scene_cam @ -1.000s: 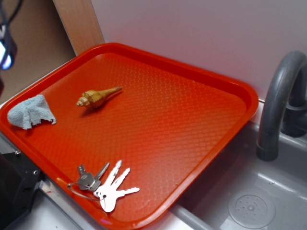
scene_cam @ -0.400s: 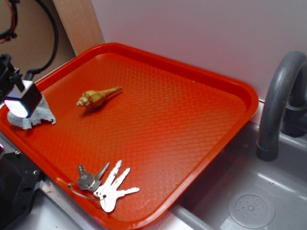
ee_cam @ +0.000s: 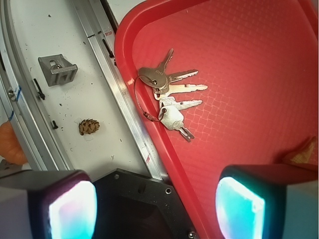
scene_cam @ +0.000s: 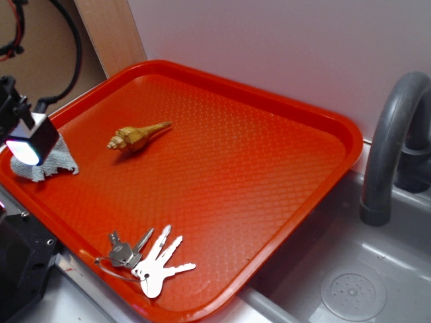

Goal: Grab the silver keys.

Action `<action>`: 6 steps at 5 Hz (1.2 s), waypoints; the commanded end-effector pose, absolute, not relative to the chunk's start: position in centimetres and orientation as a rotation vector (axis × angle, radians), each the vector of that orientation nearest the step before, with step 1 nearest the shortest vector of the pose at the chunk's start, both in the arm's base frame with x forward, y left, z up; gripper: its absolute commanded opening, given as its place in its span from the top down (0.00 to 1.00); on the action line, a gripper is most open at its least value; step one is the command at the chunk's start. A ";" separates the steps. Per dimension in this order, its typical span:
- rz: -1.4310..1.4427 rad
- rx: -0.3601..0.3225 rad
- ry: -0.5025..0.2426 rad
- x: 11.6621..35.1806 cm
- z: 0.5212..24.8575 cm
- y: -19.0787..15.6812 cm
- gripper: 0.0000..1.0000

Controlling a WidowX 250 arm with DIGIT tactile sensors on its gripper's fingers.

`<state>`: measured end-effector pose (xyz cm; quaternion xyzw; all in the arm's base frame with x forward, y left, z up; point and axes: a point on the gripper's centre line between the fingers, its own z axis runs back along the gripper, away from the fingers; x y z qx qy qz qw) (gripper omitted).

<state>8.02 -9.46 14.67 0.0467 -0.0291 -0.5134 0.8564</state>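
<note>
Keys point(ee_cam: 168, 97) lie ahead of the gripper point(ee_cam: 154, 209) in the wrist view, fanned flat on the red tray point(ee_cam: 259, 74) just inside its rim, their thin wire ring point(ee_cam: 142, 97) draped over the rim's edge. Only this view shows the two fingertips point(ee_cam: 70, 209) spread wide, one low at each bottom corner, glowing pale blue-white, with nothing between them and nothing touched. One fingertip hangs outside the tray over the pale metal bench point(ee_cam: 60, 45), the other over the red surface.

Only the wrist view shows a small pine cone point(ee_cam: 88, 126) lying on that bench beyond the outer fingertip, and a grey metal bracket point(ee_cam: 59, 69) farther off. A sliver of the tan seashell point(ee_cam: 304, 152) is cut off at the frame's edge beside the inner fingertip.

From the exterior view the silver keys point(scene_cam: 149, 259) sit at the tray's near edge, well apart from the arm, of which only one lit fingertip point(scene_cam: 30, 141) and some black housing show at the frame's left edge; how far the jaws are parted cannot be read from here. That fingertip hides part of the grey-blue cloth point(scene_cam: 47, 165). Beyond it the whole seashell point(scene_cam: 137, 136) lies on the tray point(scene_cam: 269, 168), and farthest away stand a grey faucet point(scene_cam: 390, 148) and sink point(scene_cam: 350, 289), unseen from the wrist.
</note>
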 end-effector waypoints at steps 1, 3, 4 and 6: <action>-1.322 0.171 -0.061 11.2 8.0 -13.2 0.00; -1.505 0.057 -0.037 10.1 7.2 -14.6 0.00; -1.506 0.041 -0.021 9.5 7.4 -14.2 0.00; -1.474 0.123 0.057 9.3 5.4 -13.1 0.00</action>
